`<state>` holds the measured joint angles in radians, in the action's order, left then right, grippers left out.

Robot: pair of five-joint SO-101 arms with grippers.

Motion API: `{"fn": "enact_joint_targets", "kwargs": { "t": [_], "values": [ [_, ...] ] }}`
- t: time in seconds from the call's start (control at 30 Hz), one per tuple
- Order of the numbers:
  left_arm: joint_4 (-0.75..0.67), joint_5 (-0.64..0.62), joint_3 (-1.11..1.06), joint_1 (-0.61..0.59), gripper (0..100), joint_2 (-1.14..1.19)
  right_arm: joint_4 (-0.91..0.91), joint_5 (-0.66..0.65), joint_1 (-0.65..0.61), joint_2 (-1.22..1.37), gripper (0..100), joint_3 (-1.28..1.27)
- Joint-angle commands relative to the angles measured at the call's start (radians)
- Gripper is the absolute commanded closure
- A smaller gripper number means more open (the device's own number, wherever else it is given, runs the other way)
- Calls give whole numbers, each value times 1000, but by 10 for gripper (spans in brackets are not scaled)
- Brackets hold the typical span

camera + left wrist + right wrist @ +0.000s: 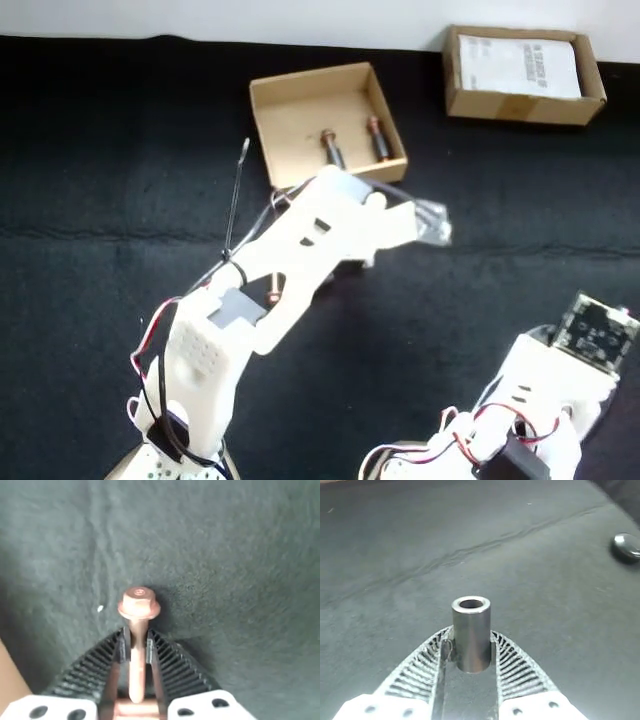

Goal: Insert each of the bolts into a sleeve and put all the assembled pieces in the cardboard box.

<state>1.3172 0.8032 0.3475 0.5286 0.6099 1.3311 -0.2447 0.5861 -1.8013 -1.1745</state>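
We see a copper-coloured bolt with a flanged hex head, clamped by its shank in the left end effector. The right end effector grips a smooth grey metal sleeve, its round bore open at the end. Two assembled pieces lie in the square cardboard box on the table, which is covered in dark, felt-like, faintly creased cloth.

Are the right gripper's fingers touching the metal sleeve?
Touching. The right wrist view shows the fingers pressed against both sides of the sleeve.
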Motion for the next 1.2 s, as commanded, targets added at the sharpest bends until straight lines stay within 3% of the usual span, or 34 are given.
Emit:
{"fn": "enact_joint_targets", "kwargs": {
  "t": [0.0, 0.17, 0.37, 0.53, 0.67, 0.83, 1.17],
  "values": [
    [5, -166, 140, -19, 992, -19, -38, -12, -116, -15, 991, -12],
    [61, -413, 352, -81, 992, -18, -136, -11, -254, -15, 991, -71],
    [203, -566, 558, -110, 992, -18, -242, -3, -384, -15, 991, -176],
    [350, -603, 750, -125, 992, -18, -360, -2, -476, -15, 991, -263],
    [450, -605, 923, -127, 992, -19, -476, 155, -579, -16, 991, -340],
    [450, -750, 1113, -193, 992, -22, -601, 301, -727, -15, 991, -390],
    [456, -895, 1297, -263, 992, -27, -734, 358, -865, -16, 991, -470]
  ]
}}
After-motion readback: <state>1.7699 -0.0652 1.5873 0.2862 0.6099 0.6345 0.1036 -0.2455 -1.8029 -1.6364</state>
